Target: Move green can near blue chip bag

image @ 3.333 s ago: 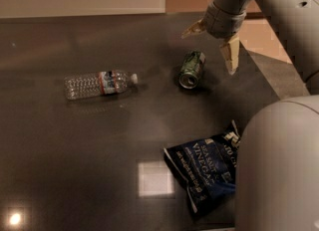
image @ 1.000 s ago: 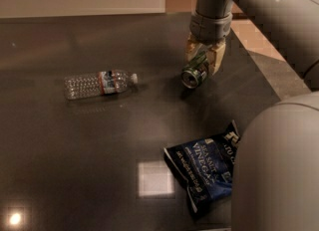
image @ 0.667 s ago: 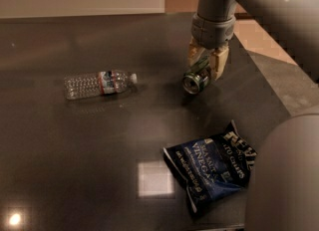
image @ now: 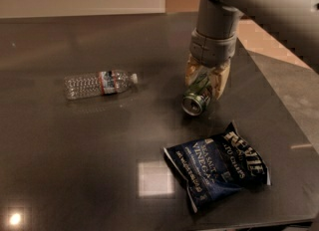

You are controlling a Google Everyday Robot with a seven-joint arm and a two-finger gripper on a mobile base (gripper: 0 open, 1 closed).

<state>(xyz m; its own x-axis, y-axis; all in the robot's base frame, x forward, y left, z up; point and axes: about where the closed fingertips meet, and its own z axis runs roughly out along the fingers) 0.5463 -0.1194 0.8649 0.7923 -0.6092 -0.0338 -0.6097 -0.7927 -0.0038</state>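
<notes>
While arm (image: 214, 31) hangs vertical, jaws grip green can (image: 196, 100).

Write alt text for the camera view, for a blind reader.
A robot arm's gripper clamps a green can from above, near the right side of a dark table. A crinkled blue chip bag lies nearer the camera, apart from the can; a clear plastic water bottle lies on its side to the left.
</notes>
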